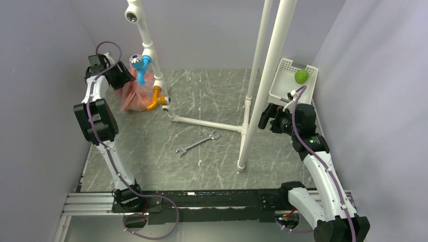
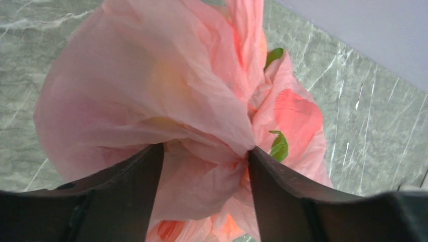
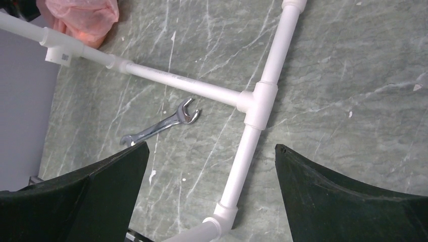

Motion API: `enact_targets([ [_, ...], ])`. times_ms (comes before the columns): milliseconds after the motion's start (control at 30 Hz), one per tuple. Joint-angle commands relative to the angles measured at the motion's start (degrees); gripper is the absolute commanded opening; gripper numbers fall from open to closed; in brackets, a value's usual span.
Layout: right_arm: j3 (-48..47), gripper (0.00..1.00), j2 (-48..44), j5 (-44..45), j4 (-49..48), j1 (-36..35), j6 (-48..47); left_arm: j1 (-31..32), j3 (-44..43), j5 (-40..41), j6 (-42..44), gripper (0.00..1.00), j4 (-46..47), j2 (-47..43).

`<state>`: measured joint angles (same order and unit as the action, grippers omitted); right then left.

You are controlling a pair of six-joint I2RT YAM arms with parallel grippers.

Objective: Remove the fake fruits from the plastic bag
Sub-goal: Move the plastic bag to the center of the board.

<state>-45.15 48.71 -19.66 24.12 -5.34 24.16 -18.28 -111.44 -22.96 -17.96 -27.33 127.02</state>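
Note:
The pink plastic bag (image 1: 134, 96) lies at the far left of the table, bulging, under the blue and orange pipe fittings. It fills the left wrist view (image 2: 151, 91), where orange fruit shapes (image 2: 298, 113) and green leaves (image 2: 279, 145) show through the film. My left gripper (image 2: 204, 151) is down on the bag, its jaws apart with a fold of bag film between them and the right fingertip pressing into the film. My right gripper (image 3: 212, 151) is open and empty, above the pipe frame at the right. The bag also shows in the right wrist view (image 3: 81, 17).
A white pipe frame (image 1: 252, 101) stands mid-table, with a floor bar (image 3: 176, 83) running towards the bag. A steel wrench (image 1: 198, 143) lies in front of it. A white slotted basket (image 1: 282, 85) at the far right holds a lime-green fruit (image 1: 301, 76).

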Motion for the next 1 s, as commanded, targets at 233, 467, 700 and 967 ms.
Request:
enact_targets([
  [233, -5.73, 1.00, 1.24, 19.51, 16.42, -0.38, 5.74, -0.17, 5.00, -4.26, -1.73, 0.15, 0.62, -8.16],
  [467, -4.12, 1.00, 0.82, 10.87, 12.33, -0.69, 2.71, -0.14, 17.67, -1.56, -5.55, 0.00, -0.20, -19.94],
  [700, -6.71, 1.00, 5.97, 6.20, 9.00, -3.14, -0.04, -0.07, 34.94, 2.75, -10.79, 0.00, -1.82, -36.87],
  [967, -8.07, 1.00, 10.07, 3.48, 6.83, -4.94, -0.72, -0.04, 48.07, 5.75, -8.73, 0.00, -4.82, -56.56],
])
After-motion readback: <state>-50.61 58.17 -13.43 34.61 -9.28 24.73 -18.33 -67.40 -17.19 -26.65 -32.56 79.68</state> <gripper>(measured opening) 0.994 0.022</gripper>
